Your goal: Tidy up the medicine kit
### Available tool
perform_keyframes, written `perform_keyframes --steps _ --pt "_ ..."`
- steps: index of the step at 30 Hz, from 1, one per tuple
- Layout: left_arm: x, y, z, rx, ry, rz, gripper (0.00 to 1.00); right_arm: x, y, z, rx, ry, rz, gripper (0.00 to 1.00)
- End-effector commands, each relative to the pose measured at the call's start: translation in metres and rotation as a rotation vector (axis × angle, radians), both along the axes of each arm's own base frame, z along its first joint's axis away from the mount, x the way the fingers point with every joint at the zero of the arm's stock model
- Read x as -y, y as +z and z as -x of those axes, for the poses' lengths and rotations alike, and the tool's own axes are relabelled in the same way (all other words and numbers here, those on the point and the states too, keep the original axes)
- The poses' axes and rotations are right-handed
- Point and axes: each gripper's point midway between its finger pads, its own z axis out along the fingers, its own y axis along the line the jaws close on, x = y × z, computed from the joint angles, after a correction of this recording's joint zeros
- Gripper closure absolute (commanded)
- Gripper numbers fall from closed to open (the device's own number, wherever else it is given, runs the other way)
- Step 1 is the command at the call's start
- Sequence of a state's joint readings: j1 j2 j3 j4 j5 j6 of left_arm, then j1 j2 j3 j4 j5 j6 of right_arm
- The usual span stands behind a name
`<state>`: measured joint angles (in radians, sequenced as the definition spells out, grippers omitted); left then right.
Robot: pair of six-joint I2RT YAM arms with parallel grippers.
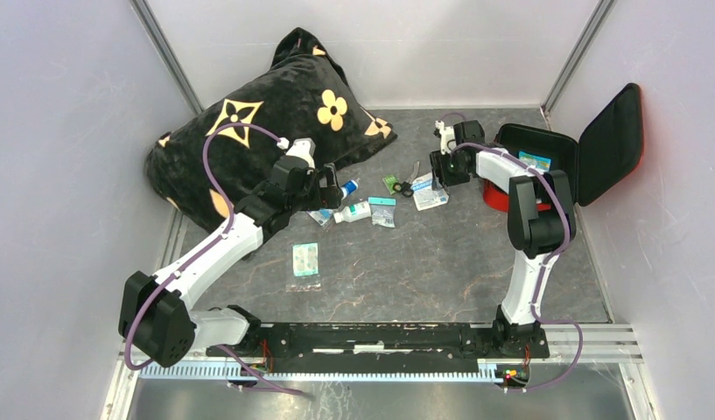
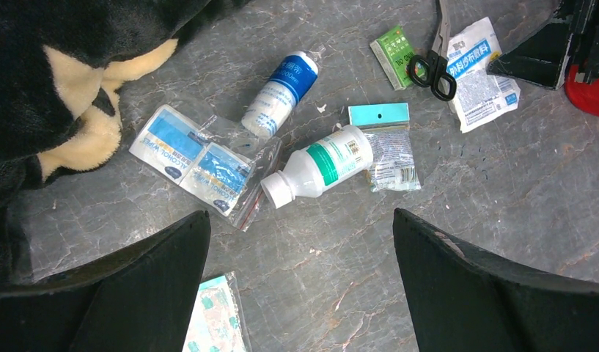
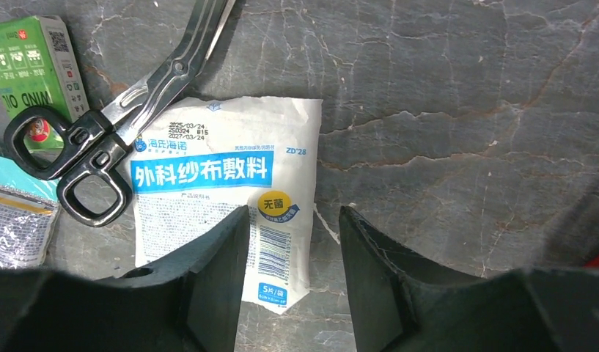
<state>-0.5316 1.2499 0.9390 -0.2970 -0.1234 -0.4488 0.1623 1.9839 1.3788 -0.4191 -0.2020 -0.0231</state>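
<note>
medicine kit [image 1: 609,144]: open, at the far right of the table [image 1: 441,271], with its lid standing up toward the right wall.

right gripper [image 3: 292,271]: partly spread and low over the white gauze packet [image 3: 223,205], just left of the kit. one finger covers the packet's near part and the other stands over bare table past its right edge. nothing is pinched.

black-handled scissors [image 3: 98,147]: lying across the packet's far left corner, beside a green box [image 3: 36,73].

left gripper [image 2: 300,286]: spread wide and holding nothing. it hangs near the black pillow [image 1: 248,131], above a white bottle with a green label [image 2: 322,165], a blue-capped bottle [image 2: 280,92], a bag of alcohol wipes [image 2: 197,165] and a small teal-topped bag [image 2: 388,147].

plaster sheet [image 1: 305,260]: lying apart, nearer the arm bases.
</note>
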Motion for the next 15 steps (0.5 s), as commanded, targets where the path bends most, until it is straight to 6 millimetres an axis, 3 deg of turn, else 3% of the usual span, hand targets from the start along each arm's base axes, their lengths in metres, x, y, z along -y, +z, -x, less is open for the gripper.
perform_keyframes --steps 1,6,15 --pt "0.004 0.018 -0.005 0.046 0.0 0.043 0.0 -0.003 0.003 -0.012 0.021 0.006 -0.008 0.48" --pt "0.004 0.017 -0.005 0.043 0.0 0.04 0.0 -0.004 0.002 -0.009 0.026 -0.003 -0.018 0.61" --pt "0.004 0.016 -0.006 0.034 -0.004 0.034 0.0 -0.004 0.045 -0.018 0.15 -0.05 -0.05 0.94"
